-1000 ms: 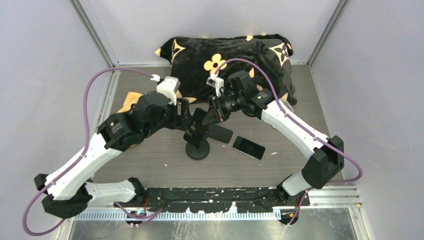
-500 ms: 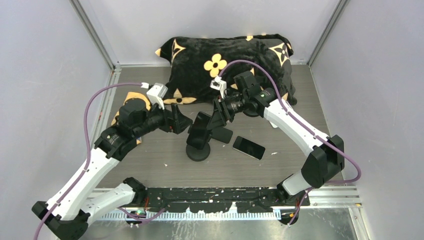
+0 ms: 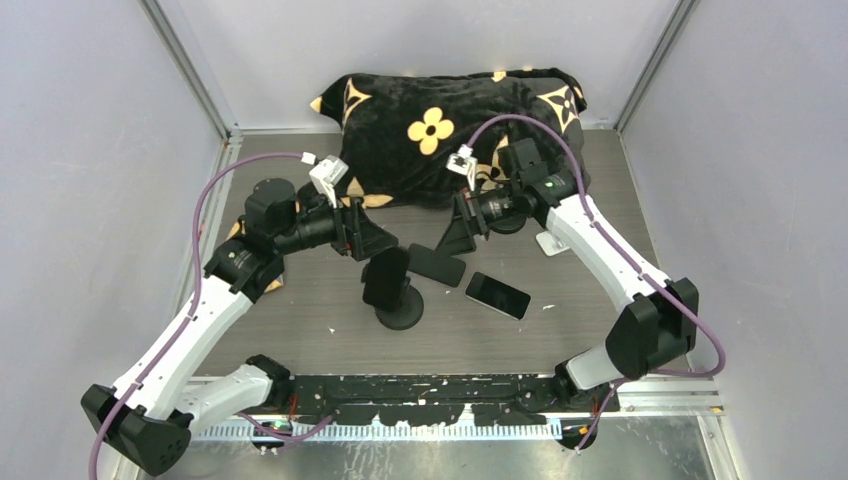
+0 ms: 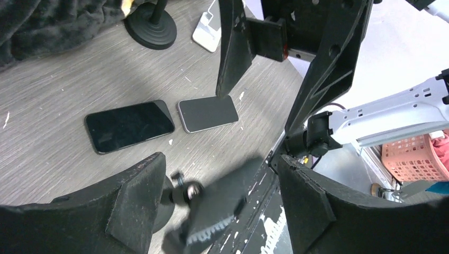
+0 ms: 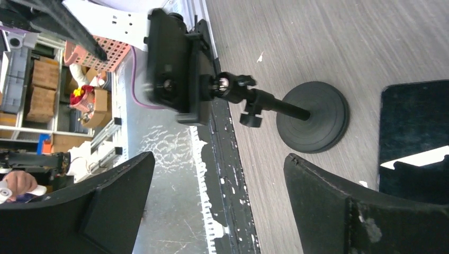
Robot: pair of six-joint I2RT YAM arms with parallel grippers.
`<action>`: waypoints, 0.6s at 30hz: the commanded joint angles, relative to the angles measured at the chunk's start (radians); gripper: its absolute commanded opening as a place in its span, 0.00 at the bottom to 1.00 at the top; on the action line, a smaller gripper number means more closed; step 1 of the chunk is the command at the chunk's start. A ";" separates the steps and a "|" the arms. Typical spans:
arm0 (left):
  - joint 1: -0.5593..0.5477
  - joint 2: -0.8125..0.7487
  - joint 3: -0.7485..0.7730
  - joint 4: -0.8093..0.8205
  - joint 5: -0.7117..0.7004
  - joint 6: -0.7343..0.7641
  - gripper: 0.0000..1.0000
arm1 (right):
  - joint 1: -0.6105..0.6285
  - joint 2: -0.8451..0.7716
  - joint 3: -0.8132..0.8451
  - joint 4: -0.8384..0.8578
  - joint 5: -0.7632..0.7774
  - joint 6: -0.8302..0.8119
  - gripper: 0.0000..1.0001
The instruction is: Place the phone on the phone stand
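The black phone stand (image 3: 398, 308) is on the wooden table, its round base (image 5: 315, 117) flat. A dark phone (image 3: 385, 276) sits in its tilted cradle (image 5: 185, 69); no gripper touches it. The left wrist view shows it as a blurred slab (image 4: 222, 201). My left gripper (image 3: 376, 240) is open just up-left of the stand, and the stand shows between its fingers (image 4: 132, 201). My right gripper (image 3: 452, 243) is open up-right of the stand, clear of it, with nothing between its fingers (image 5: 328, 206).
Two other phones lie flat right of the stand: a black one (image 4: 129, 126) and a grey one (image 4: 207, 112). A second round-based stand (image 4: 151, 26) and a white object (image 3: 550, 243) sit near the black patterned pillow (image 3: 450, 110) at the back.
My right gripper opened and drew back to the right, leaving the phone in the cradle. The cradle swung down and left. My left arm moved right, its gripper staying open.
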 commanded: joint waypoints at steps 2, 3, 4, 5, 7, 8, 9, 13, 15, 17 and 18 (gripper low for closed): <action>0.053 -0.018 0.033 0.045 0.104 0.020 0.78 | -0.103 -0.123 -0.058 -0.076 -0.089 -0.127 0.99; 0.070 -0.014 0.033 0.048 0.123 0.016 0.78 | -0.119 -0.138 -0.073 -0.098 -0.089 -0.151 1.00; 0.085 -0.008 0.033 0.054 0.145 0.006 0.78 | -0.133 -0.155 -0.089 -0.114 -0.087 -0.171 1.00; 0.097 -0.001 0.033 0.064 0.169 -0.006 0.78 | -0.146 -0.169 -0.104 -0.125 -0.081 -0.182 1.00; 0.117 0.014 0.025 0.104 0.221 -0.038 0.79 | -0.178 -0.202 -0.146 -0.137 -0.079 -0.192 1.00; 0.121 0.017 0.017 0.130 0.237 -0.047 0.79 | -0.185 -0.216 -0.164 -0.140 -0.080 -0.194 1.00; 0.125 0.022 0.009 0.156 0.268 -0.060 0.79 | -0.200 -0.231 -0.183 -0.140 -0.081 -0.196 1.00; 0.141 0.030 -0.039 0.272 0.383 -0.085 0.80 | -0.233 -0.276 -0.246 -0.140 -0.089 -0.198 1.00; 0.152 0.031 -0.058 0.311 0.424 -0.085 0.79 | -0.244 -0.296 -0.271 -0.139 -0.090 -0.197 1.00; 0.172 0.034 -0.072 0.334 0.462 -0.086 0.79 | -0.251 -0.310 -0.290 -0.137 -0.093 -0.197 1.00; 0.183 0.037 -0.077 0.355 0.479 -0.087 0.79 | -0.253 -0.316 -0.298 -0.135 -0.095 -0.198 1.00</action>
